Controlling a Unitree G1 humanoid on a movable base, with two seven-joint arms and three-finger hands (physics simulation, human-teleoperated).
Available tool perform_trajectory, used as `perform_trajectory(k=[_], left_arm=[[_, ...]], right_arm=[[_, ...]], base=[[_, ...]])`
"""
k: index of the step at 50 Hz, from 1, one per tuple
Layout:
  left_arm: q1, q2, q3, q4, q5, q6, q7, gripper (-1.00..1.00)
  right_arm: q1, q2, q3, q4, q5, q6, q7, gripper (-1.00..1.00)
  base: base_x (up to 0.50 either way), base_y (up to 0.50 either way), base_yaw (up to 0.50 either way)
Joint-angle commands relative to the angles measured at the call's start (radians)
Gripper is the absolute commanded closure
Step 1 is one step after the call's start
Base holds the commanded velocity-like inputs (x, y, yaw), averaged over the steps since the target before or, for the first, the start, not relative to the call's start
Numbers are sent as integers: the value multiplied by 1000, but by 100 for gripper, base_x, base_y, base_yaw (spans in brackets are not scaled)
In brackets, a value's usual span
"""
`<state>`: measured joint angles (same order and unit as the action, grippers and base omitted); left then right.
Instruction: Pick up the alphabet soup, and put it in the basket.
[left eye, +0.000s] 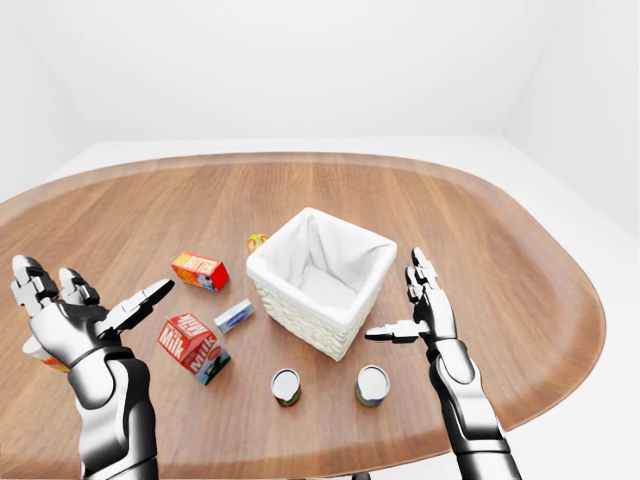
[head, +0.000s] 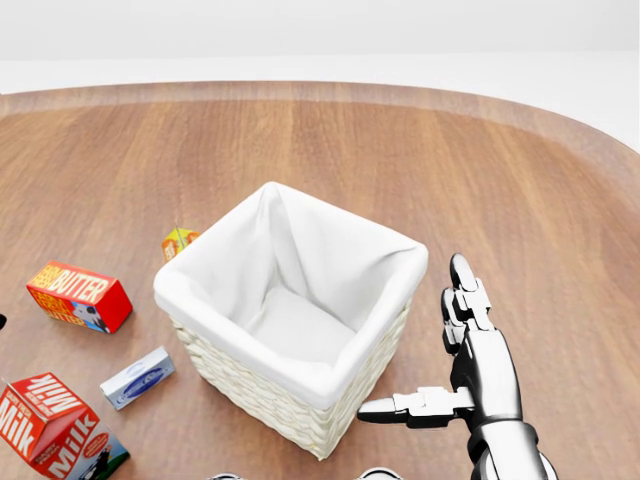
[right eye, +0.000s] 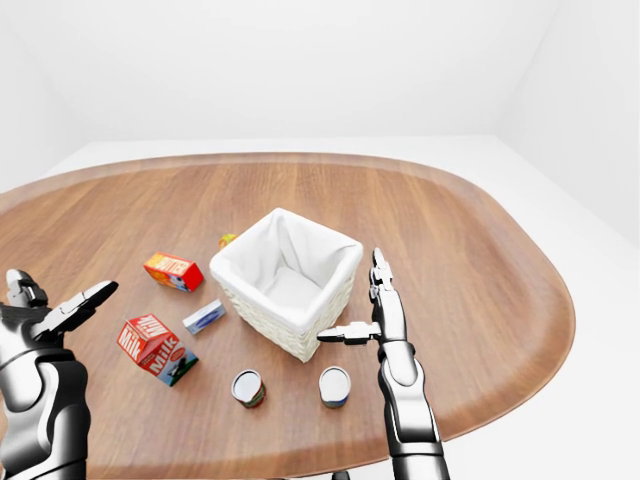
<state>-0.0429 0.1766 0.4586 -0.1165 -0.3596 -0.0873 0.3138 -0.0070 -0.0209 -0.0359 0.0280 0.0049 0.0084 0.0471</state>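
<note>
Table (left eye: 520, 260): oval, brown wood, it carries all the things.
Basket (left eye: 300, 300): white, woven, with cloth lining, near the middle of the left-eye view; nothing lies inside.
Cans: two cans stand below the basket in the left-eye view, the left can (left eye: 286, 386) and the right can (left eye: 372, 384). Both are upright, long axis vertical, tops up. The labels are too small to read, so I cannot tell which one is the soup. They are a little apart from each other and near the basket, not touching it.
Right hand (left eye: 418, 305): fingers spread and straight, thumb points to the basket; it holds nothing, just beside the basket wall and above the right can.
Left hand (left eye: 70, 315): fingers spread, holding nothing, at the left edge.
Others: milk carton (left eye: 193, 347), butter box (left eye: 200, 270), small blue box (left eye: 233, 316), all left of the basket.
</note>
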Motion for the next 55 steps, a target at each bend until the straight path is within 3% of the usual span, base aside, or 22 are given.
perform_trajectory(k=[1, 4, 5, 9, 11, 15, 21, 23, 27, 31, 39, 41, 43, 44, 55], left_arm=[[-5, 1, -1, 17, 1, 0, -3, -100], [-10, 3, -4, 34, 3, 0, -4, -100], [-13, 3, -5, 44, 3, 0, -6, -100], [-15, 7, -9, 60, 3, 0, -6, -100], [-10, 7, -10, 47, 1, 0, -2, -100], [-6, 5, -9, 37, 2, 0, -2, -100], [1, 3, -6, 16, 1, 0, 1, -100], [4, 1, -5, 8, 2, 0, 1, -100], [6, -1, 0, -5, 1, 0, 1, -100], [2, -1, 1, 2, 1, 0, -1, -100], [1, 0, 2, 1, 0, 0, 0, -100], [0, 1, 1, 3, 1, 0, 0, -100], [-1, 1, 2, 2, 0, 0, 2, -100], [-4, 2, 1, 12, 0, 0, 1, -100], [-9, 6, -2, 31, -2, 0, -3, -100]], right_arm=[[-2, 0, -1, 5, 1, -1, 0, -100], [4, 2, 4, -26, -1, 25, -4, -100], [0, 1, 0, -8, 1, 10, -2, -100], [-1, 1, 1, -8, 0, 14, -4, -100], [-6, 0, -3, 15, 4, -5, -1, -100], [-2, 1, 2, -4, 1, 16, -5, -100], [-8, -1, -3, 28, 5, -11, 0, -100], [0, 1, 3, -7, 1, 15, -3, -100], [-4, 0, -2, 14, 7, -1, 0, -100], [5, 2, 3, -25, 1, 30, -9, -100], [39, 1, -21, -65, 23, 34, -20, -100], [61, -3, -22, -109, 9, 62, -27, -100], [70, -9, -21, -117, -20, 61, -29, -100], [92, -10, -18, -164, -30, 79, -24, -100], [131, -9, -63, -286, -22, 79, 20, -100]], base=[[23, 0, 0], [21, 0, 0], [20, 0, 0], [17, 0, 0], [14, 0, 0], [9, 0, 0], [0, 0, 0], [0, 0, 0], [0, 0, 0], [0, 0, 0], [0, 0, 0], [0, 0, 0], [0, 0, 0], [0, 0, 0], [0, 0, 0]])
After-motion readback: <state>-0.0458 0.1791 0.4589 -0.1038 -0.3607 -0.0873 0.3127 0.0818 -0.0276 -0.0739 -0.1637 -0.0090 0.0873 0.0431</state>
